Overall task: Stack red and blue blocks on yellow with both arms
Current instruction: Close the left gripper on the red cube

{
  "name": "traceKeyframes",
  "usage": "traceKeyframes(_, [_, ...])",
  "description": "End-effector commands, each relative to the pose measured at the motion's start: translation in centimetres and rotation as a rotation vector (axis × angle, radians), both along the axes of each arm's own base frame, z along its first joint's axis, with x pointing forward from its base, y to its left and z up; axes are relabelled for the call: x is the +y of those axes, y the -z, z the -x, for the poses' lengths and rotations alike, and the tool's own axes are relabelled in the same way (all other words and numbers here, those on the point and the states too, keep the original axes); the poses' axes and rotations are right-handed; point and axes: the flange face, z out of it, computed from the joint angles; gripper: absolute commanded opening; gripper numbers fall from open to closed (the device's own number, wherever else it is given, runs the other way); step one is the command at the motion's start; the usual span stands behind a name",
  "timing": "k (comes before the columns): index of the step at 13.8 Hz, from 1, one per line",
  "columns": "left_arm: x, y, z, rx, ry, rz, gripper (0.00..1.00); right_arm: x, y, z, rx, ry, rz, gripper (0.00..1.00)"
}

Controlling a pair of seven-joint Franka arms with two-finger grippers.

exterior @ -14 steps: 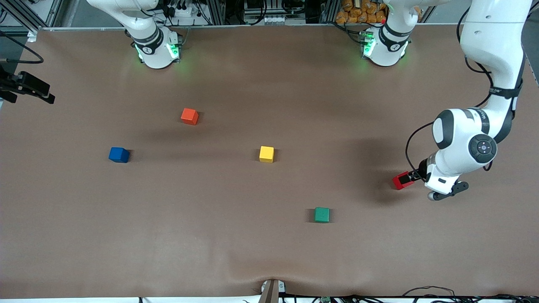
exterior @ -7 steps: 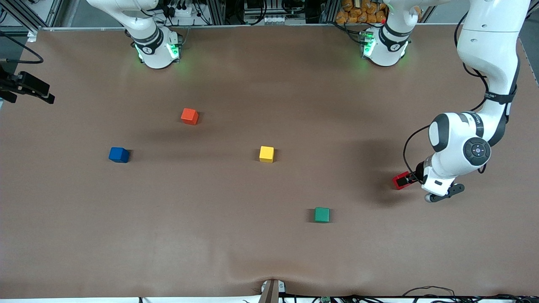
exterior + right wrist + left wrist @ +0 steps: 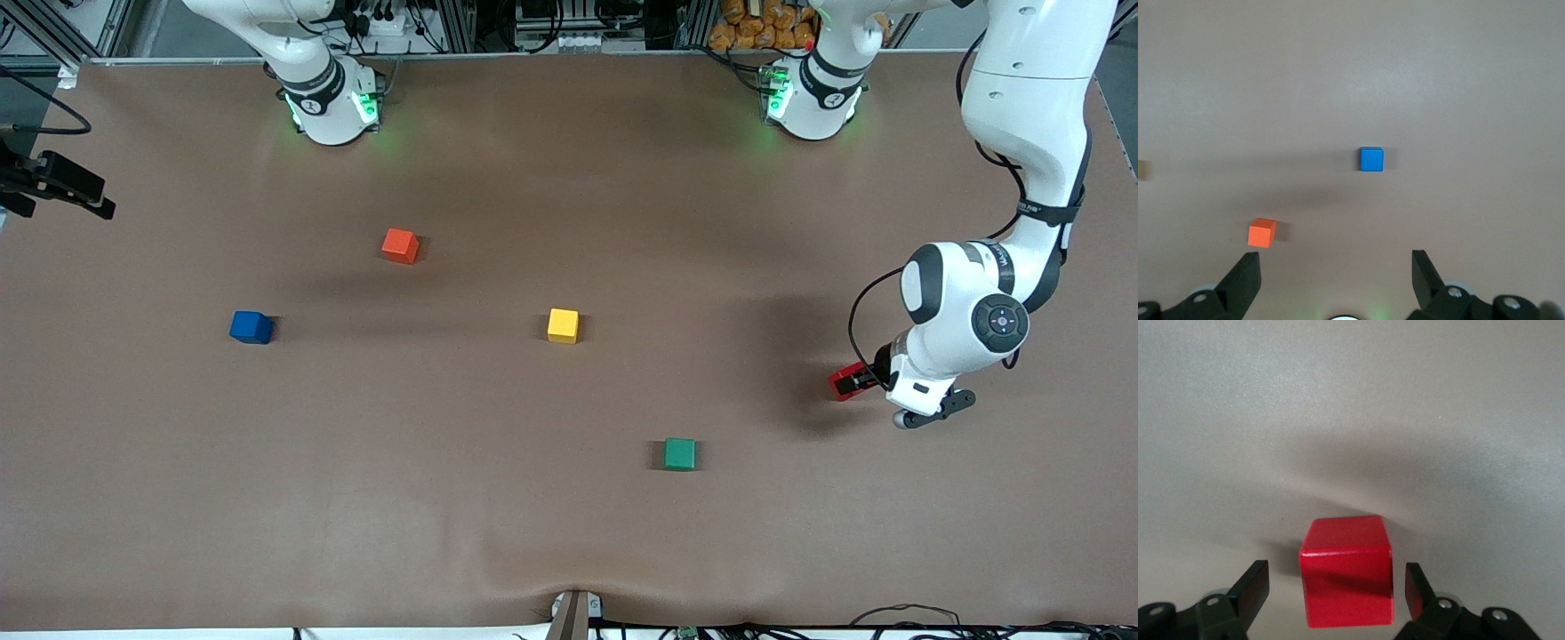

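Left claw [image 3: 1337,587] lower, straddling red block [image 3: 1347,570]

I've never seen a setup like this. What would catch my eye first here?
Probably the big white left arm bent down at its end of the table, its left gripper open around a red cube with a gap at each side. Four more cubes dot the brown table: yellow in the middle, green nearer the camera, blue and orange-red toward the right arm's end.
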Motion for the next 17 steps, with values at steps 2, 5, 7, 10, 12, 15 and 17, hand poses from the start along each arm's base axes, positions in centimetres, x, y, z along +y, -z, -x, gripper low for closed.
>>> traceKeyframes(2, [0.0, 0.6, -0.3, -0.008, -0.019, 0.01, 0.78, 0.0, -0.3, 0.7, -0.003, 0.015, -0.015, 1.0])
traceKeyframes(5, [-0.1, 0.7, -0.3, -0.011, -0.017, 0.011, 0.65, -0.1, -0.3, 0.8, -0.003, 0.016, -0.015, 1.0])
traceKeyframes(7, [0.0, 0.7, -0.3, -0.013, -0.019, 0.01, 0.54, -0.1, -0.3, 0.8, -0.003, 0.016, -0.015, 1.0])
traceKeyframes(10, [0.2, 0.5, -0.3, -0.014, -0.014, 0.009, 0.3, -0.1, -0.3, 0.8, -0.002, 0.016, -0.015, 1.0])
traceKeyframes(12, [0.3, 0.3, -0.3, -0.016, -0.011, 0.009, 0.11, 0.0, -0.1, 0.8, 0.0, 0.015, -0.015, 1.0])
traceKeyframes(15, [0.9, -0.5, -0.3, -0.022, -0.009, 0.008, 0.0, 0.0, -0.1, 0.8, 0.001, 0.015, -0.015, 1.0])
traceKeyframes(17, [0.9, -1.1, -0.3, -0.027, -0.01, 0.009, 0.0, -0.1, -0.1, 0.8, 0.001, 0.016, -0.015, 1.0])
